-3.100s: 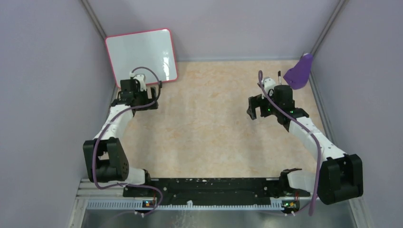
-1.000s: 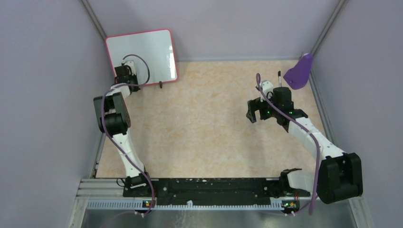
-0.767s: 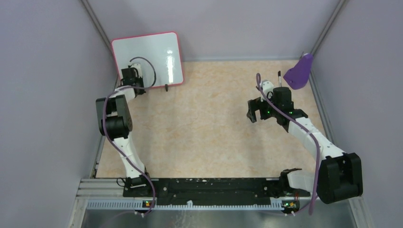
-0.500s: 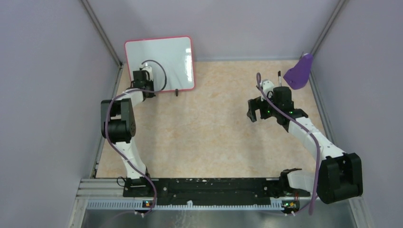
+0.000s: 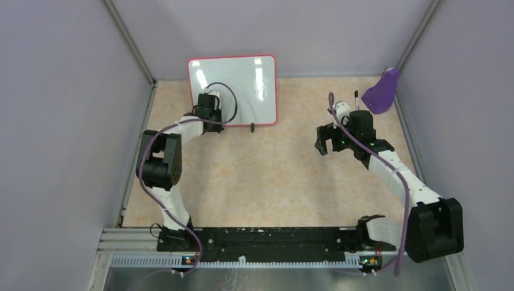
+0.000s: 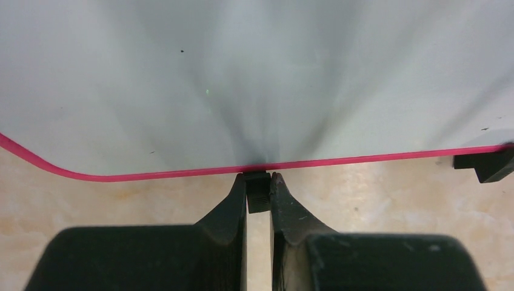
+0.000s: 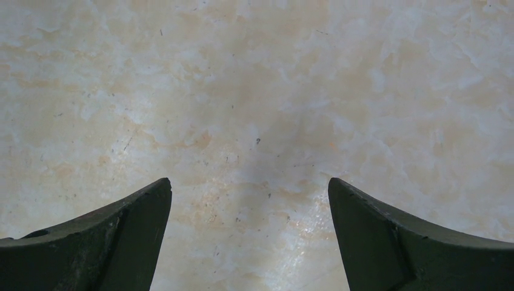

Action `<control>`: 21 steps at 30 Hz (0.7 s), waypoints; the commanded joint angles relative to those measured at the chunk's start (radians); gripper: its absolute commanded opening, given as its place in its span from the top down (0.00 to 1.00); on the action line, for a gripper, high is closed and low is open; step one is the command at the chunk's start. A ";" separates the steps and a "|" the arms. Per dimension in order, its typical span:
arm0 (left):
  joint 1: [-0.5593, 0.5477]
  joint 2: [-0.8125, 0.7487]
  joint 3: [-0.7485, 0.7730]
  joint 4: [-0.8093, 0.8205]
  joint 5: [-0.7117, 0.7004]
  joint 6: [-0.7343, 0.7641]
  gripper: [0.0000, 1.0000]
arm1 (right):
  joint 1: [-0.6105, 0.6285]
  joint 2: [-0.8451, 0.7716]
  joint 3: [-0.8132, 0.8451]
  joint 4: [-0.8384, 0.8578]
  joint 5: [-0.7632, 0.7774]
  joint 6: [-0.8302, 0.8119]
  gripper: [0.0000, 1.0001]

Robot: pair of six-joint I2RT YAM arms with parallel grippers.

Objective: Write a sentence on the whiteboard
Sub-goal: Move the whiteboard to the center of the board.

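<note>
Pinching tight over on the left, the left gripper [image 6: 259, 179] has its jaws drawn nearly together on a small black clip foot [image 6: 259, 195], right at the near rim of the whiteboard [image 5: 242, 79]. The board sits at the far side of the table [image 5: 273, 176], left of centre and close to the back wall. Its face spreads away just beyond the fingertips, and there's no writing on it yet. Whether it lies dead flat can't be told from here.

It looks a stiff, thin and light panel with a glossy face that would likely slip under the pads. That stubby foot seems the sensible handle, since the pink rim offers very little. Held at one point like this, it could well pivot. The second clip foot [image 6: 485, 165] pokes out along the same edge, off to the right and free.

Almost still over the right side, the right gripper [image 7: 248, 182] hangs with its jaws spread wide, gripping nothing, only marbled tabletop beneath. It's well apart from the board. A purple object [image 5: 382, 91] sits in the far right corner.
</note>
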 commanded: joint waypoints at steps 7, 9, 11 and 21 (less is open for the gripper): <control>-0.178 -0.071 -0.068 -0.093 -0.020 -0.166 1.00 | -0.001 -0.042 0.035 0.044 -0.003 0.019 0.03; -0.194 -0.082 -0.093 -0.082 -0.006 -0.185 1.00 | -0.002 -0.042 0.033 0.044 0.003 0.018 0.03; -0.218 -0.095 -0.118 -0.067 -0.004 -0.194 1.00 | -0.002 -0.045 0.030 0.048 0.005 0.018 0.03; -0.288 -0.189 -0.198 -0.018 0.031 -0.244 0.80 | -0.002 -0.058 0.021 0.061 -0.037 0.016 0.03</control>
